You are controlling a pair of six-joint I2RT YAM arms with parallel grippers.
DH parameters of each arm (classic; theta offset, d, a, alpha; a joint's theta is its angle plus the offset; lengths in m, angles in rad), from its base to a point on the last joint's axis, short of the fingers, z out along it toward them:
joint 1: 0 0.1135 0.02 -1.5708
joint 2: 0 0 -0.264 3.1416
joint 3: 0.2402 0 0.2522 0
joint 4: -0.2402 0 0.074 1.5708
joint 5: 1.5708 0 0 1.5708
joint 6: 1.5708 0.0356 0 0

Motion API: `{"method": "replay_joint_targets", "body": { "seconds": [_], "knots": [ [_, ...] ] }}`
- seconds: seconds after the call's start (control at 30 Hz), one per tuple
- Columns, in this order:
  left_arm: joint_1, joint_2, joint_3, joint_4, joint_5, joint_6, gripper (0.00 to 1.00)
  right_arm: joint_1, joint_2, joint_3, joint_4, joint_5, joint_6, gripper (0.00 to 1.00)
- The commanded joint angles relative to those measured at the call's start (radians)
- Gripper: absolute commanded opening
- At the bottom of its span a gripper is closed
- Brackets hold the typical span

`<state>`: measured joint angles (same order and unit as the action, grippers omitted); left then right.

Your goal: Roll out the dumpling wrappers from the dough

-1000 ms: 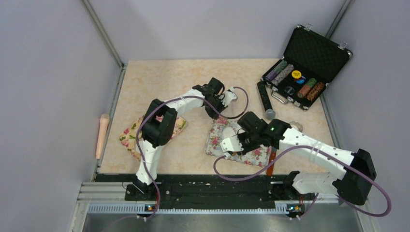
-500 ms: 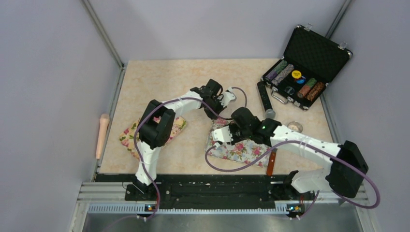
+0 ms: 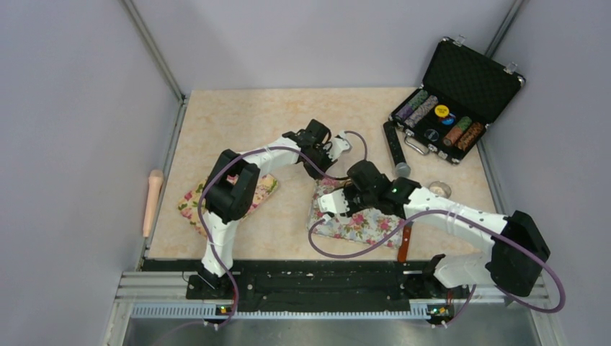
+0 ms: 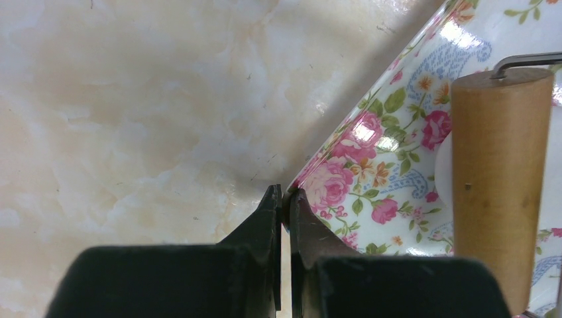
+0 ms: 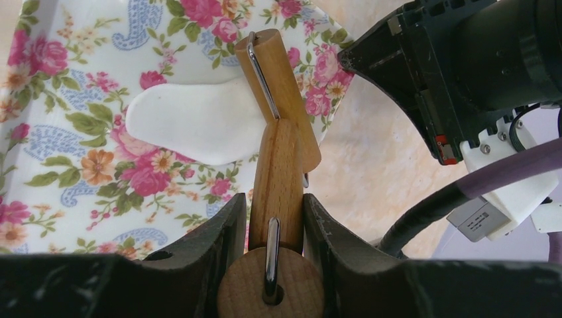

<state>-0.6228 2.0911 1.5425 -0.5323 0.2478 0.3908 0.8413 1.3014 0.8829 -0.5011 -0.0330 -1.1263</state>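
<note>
A flattened, irregular white dough piece (image 5: pixel 192 122) lies on a floral mat (image 3: pixel 360 225); it is hidden under the arm in the top view. No round cut dumpling wrappers are in view. My right gripper (image 5: pixel 275 199) is shut on the handle of a small wooden roller (image 5: pixel 278 93), whose drum rests on the dough's right edge. In the top view this gripper (image 3: pixel 333 204) is over the mat's far left part. My left gripper (image 4: pixel 286 199) is shut on the mat's far corner edge, and it also shows in the top view (image 3: pixel 326 171).
A second floral mat (image 3: pixel 193 204) lies under the left arm. A wooden rolling pin (image 3: pixel 153 202) lies beyond the table's left edge. An open chip case (image 3: pixel 447 108), a black stick (image 3: pixel 393 148), a small metal ring (image 3: pixel 438 189) and an orange-handled tool (image 3: pixel 405 241) lie at the right.
My right gripper has moved the roller away from me and to the left across the mat. The left gripper has stayed clamped on the mat corner.
</note>
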Motion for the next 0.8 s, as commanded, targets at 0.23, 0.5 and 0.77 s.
{"method": "replay_joint_targets", "body": {
  "seconds": [0.23,0.5,0.77],
  "knots": [
    [0.01,-0.05,-0.03,-0.014,-0.079,0.018,0.0,-0.007,-0.045,-0.137,-0.333,-0.094,0.043,0.0],
    [0.015,-0.059,-0.034,-0.012,-0.083,0.021,0.0,-0.007,-0.017,-0.163,-0.381,-0.101,0.057,0.0],
    [0.018,-0.067,-0.036,-0.013,-0.088,0.026,0.0,-0.008,-0.03,-0.159,-0.482,-0.108,0.066,0.0]
  ]
}}
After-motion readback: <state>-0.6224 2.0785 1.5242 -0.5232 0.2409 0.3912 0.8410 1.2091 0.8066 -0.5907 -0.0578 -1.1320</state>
